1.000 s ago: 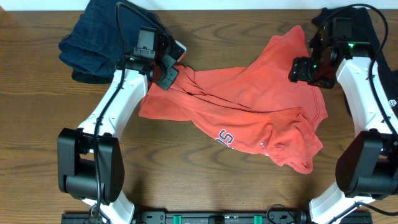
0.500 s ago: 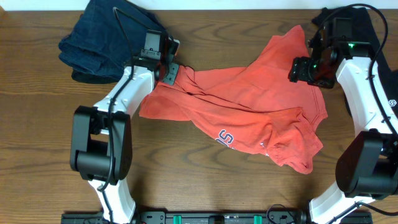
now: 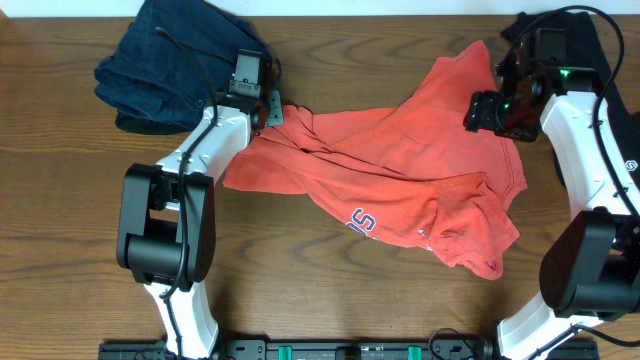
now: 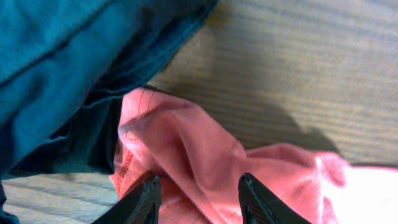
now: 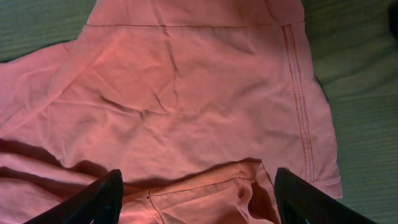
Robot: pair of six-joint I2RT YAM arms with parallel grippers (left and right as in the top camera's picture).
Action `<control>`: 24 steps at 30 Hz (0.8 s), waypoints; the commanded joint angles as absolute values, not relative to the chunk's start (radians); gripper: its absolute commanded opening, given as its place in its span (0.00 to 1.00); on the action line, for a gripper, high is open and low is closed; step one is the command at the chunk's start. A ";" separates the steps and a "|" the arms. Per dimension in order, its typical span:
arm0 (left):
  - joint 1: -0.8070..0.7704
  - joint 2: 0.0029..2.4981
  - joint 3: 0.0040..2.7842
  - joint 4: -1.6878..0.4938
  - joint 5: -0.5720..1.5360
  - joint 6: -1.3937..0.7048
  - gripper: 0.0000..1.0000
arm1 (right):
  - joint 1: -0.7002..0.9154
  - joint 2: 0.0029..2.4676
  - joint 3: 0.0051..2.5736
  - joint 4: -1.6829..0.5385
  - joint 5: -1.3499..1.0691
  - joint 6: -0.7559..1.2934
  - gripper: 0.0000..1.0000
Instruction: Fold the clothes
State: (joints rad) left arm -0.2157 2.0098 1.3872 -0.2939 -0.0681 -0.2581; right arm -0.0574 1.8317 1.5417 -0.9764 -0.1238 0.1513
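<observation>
The coral-red T-shirt [image 3: 400, 170] lies crumpled across the middle of the table [image 3: 60, 200], one corner drawn up toward the far right and the white-and-navy lettering [image 3: 362, 221] showing on a fold near the front edge. The dark blue jeans [image 3: 165, 60] sit in a heap at the far left of the table, just beside the shirt's upper left corner. A black tee [image 3: 630, 175] shows at the right edge, mostly hidden behind the right arm [image 3: 580, 130]. The left jaws hover at the shirt's upper left corner, right where it meets the jeans. In the left wrist view the two dark fingertips [image 4: 140, 199] stand apart with a ridge of red cloth [image 4: 186, 155] between and beneath them. They have not closed on anything, though they appear to be low enough to brush the fabric. The jeans [image 4: 56, 56] fill the upper left of that view, overlapping the shirt's edge. The right jaws hang over the shirt's upper right part, spread wide and empty. Both fingertips [image 5: 93, 199] frame a flat stretch of red cloth [image 5: 186, 93], with a folded-over edge lying between them and the stitched hem [image 5: 298, 93] running down just outside the right tip.
</observation>
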 commanded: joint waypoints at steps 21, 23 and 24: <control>-0.209 2.088 1.396 -0.191 -0.087 -0.406 0.07 | -0.041 1.818 1.556 -0.975 -0.132 0.144 0.76; -0.208 2.087 1.396 -0.181 -0.087 -0.406 0.06 | -0.041 1.818 1.556 -0.974 -0.132 0.144 0.76; -0.208 2.085 1.396 -0.176 -0.087 -0.406 0.06 | -0.041 1.818 1.556 -0.973 -0.132 0.144 0.76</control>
State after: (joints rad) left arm -0.2157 2.0815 1.3872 -0.1833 -0.0788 -0.3981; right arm -0.0570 1.8317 1.5417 -0.9752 -0.1238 0.1513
